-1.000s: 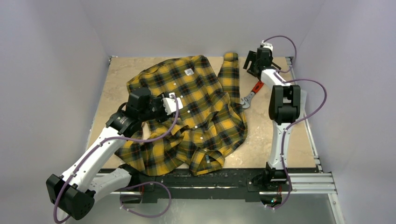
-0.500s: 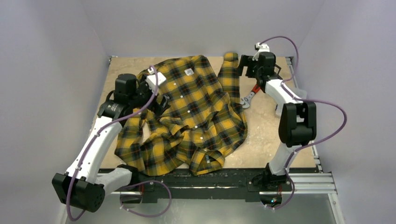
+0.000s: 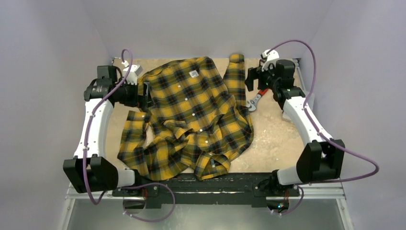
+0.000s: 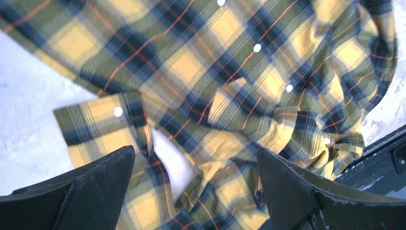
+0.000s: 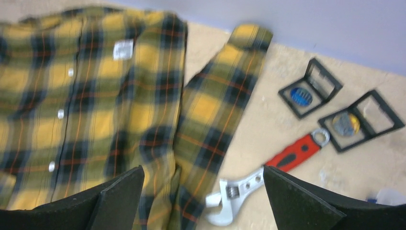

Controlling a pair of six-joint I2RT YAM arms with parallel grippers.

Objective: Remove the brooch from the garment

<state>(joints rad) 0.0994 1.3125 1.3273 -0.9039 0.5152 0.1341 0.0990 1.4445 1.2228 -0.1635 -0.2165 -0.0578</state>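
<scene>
Tools both stand wide open and empty: my left tool (image 3: 146, 95) (image 4: 195, 153) at the upper left of the top view, at the left edge of the garment (image 3: 201, 110) (image 4: 249, 72) (image 5: 95, 110), and my right tool (image 3: 250, 79) (image 5: 203, 171) at the upper right beside its sleeve (image 5: 215, 105). The garment lies spread mid-counter (image 3: 282, 139). A red-handled wrench (image 5: 292, 154) lies right of the sleeve, with two open black cases (image 5: 310, 88) beyond. I cannot make out the brooch.
</scene>
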